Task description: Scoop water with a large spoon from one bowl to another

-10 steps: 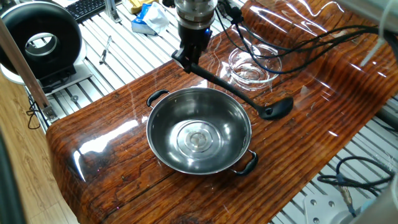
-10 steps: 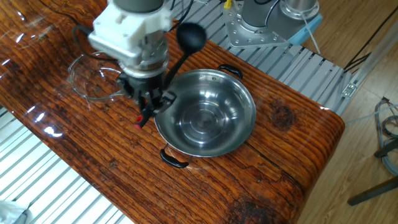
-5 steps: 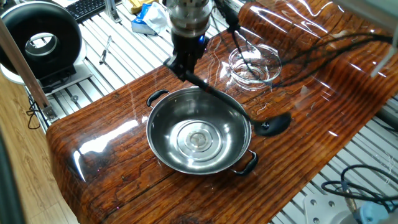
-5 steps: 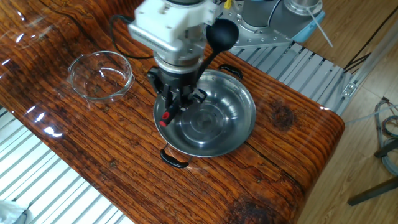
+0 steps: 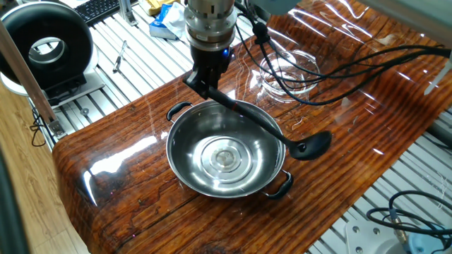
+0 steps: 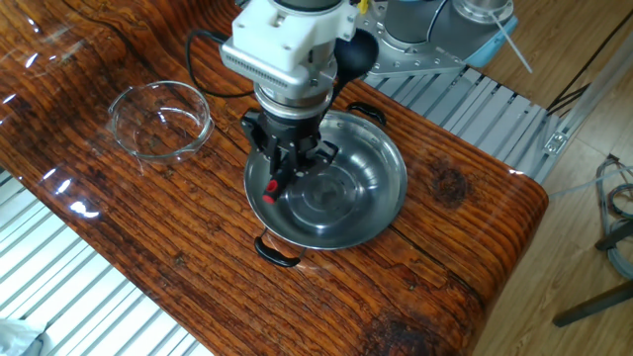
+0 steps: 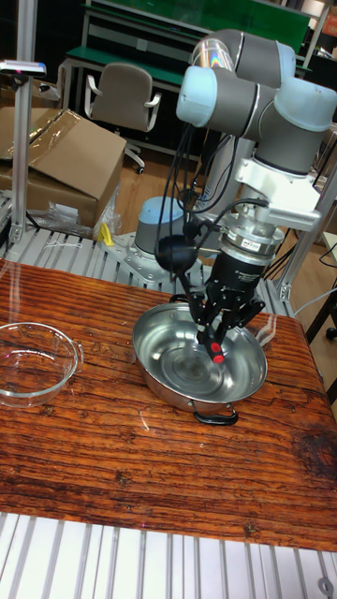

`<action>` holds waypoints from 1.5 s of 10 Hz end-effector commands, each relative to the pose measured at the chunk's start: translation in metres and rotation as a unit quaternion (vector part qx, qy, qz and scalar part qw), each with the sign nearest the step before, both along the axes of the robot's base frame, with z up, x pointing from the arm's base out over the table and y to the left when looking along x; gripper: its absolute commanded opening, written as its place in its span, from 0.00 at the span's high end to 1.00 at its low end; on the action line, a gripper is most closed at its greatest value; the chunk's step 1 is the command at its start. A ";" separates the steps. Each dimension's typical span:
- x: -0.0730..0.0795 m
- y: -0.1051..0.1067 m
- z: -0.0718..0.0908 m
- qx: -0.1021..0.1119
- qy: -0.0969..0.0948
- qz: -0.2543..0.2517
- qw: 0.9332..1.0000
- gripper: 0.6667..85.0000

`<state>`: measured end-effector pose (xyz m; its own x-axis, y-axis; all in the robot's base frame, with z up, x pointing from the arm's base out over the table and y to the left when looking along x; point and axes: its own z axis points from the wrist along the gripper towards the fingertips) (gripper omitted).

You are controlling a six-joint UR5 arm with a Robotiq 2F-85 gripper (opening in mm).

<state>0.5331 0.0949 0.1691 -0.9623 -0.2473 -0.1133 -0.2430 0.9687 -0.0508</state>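
Black plastic ladle [image 5: 263, 128] is clamped by the gripper [image 5: 203, 79] at the very end of its handle, fingers closed on it; red tip of the handle pokes out below the fingers in the other fixed view and the tall view. Ladle's long axis runs as a chord over the steel bowl [image 5: 224, 148], well clear of the base, handle straight. In one fixed view it slopes down from the gripper at the bowl's far-left rim to the scoop head [image 5: 311, 145], which hangs past the bowl's right rim, over the wooden table [image 5: 127, 162]. Can't tell from that view if the head touches the wood. Tall view shows what that one doesn't: scoop head is in the air, level with the gripper body, behind the bowl's rim, handle angled down toward the gripper end over the bowl. Other fixed view mostly hides the ladle behind the wrist; only the round head peeks out beside it. Glass bowl [image 6: 160, 120] sits apart from the steel bowl, on the same table. Water isn't distinguishable in either bowl, just reflections.
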 end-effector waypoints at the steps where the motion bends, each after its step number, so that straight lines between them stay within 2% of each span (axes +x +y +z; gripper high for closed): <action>1: 0.019 0.007 0.004 0.004 -0.037 0.046 0.998 1.00; 2: 0.024 0.018 0.005 0.027 -0.048 0.046 0.997 1.00; 6: 0.026 0.019 0.006 0.033 -0.052 0.024 0.998 1.00; 9: -0.002 0.014 0.001 0.025 0.004 0.005 1.000 1.00; 10: -0.006 0.014 0.009 0.016 0.008 0.003 1.000 1.00; 11: -0.011 0.029 0.033 0.018 0.009 0.003 1.000 1.00; 12: -0.013 0.050 0.046 0.040 0.010 0.005 0.999 1.00; 13: -0.015 0.067 0.058 0.048 0.011 0.006 0.999 1.00; 15: -0.028 0.088 0.071 0.046 0.005 0.039 0.998 1.00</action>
<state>0.5214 0.1508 0.2155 -0.9551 -0.2689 -0.1243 -0.2728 0.9619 0.0155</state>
